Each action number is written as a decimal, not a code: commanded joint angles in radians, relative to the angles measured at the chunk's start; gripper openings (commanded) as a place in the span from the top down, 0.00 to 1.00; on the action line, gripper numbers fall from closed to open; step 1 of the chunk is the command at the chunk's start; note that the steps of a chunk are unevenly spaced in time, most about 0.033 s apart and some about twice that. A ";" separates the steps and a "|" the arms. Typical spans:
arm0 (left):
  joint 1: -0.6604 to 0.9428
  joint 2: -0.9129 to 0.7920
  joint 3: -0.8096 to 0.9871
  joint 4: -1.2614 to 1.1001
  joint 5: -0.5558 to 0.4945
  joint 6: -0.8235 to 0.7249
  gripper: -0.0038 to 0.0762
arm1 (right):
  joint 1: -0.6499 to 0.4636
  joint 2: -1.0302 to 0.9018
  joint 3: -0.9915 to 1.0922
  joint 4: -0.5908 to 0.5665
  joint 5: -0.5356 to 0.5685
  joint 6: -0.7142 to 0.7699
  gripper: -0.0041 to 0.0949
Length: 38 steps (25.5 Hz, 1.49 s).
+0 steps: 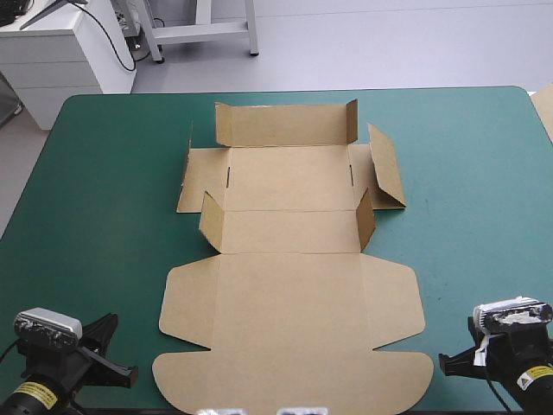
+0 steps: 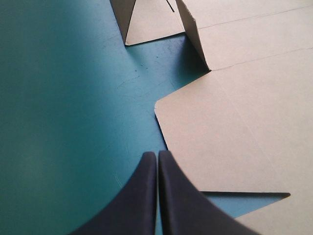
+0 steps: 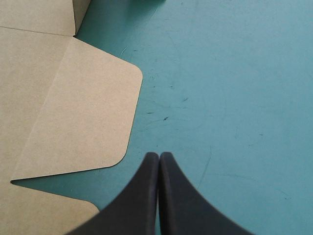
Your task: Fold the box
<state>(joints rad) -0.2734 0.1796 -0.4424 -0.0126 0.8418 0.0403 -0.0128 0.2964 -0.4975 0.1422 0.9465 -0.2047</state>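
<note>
The brown box (image 1: 289, 294) lies as a cut sheet in the middle of the table, its large lid panel flat toward the near edge. At the far half, the back wall (image 1: 285, 125) and the small corner flaps stand raised. My left gripper (image 1: 128, 375) rests shut at the near left corner, just off the sheet's left lid flap (image 2: 215, 142). In the left wrist view the left gripper (image 2: 157, 154) holds nothing. My right gripper (image 1: 446, 362) sits shut at the near right corner. In the right wrist view the right gripper (image 3: 159, 155) lies beside the rounded right flap (image 3: 83, 112), empty.
Bare teal-green cover (image 1: 104, 199) lies on both sides of the sheet. A pale edge of more board (image 1: 544, 108) shows at the table's far right edge.
</note>
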 commanded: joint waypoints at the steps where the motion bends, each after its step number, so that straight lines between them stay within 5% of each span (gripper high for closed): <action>1: 0.000 0.012 -0.022 -0.005 -0.066 -0.002 0.96 | 0.004 0.012 -0.027 0.003 -0.057 -0.009 0.97; 15: 0.000 0.055 -0.072 -0.005 -0.059 -0.040 0.96 | 0.004 0.048 -0.088 0.003 -0.044 -0.032 0.97; 38: 0.000 0.723 -0.499 -0.010 -0.031 -0.054 0.96 | 0.004 0.759 -0.688 0.224 0.086 -0.069 0.97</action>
<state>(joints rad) -0.2734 0.8451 -0.8826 -0.0168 0.8635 -0.0053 -0.0128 0.9934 -1.1088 0.3200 1.0594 -0.2609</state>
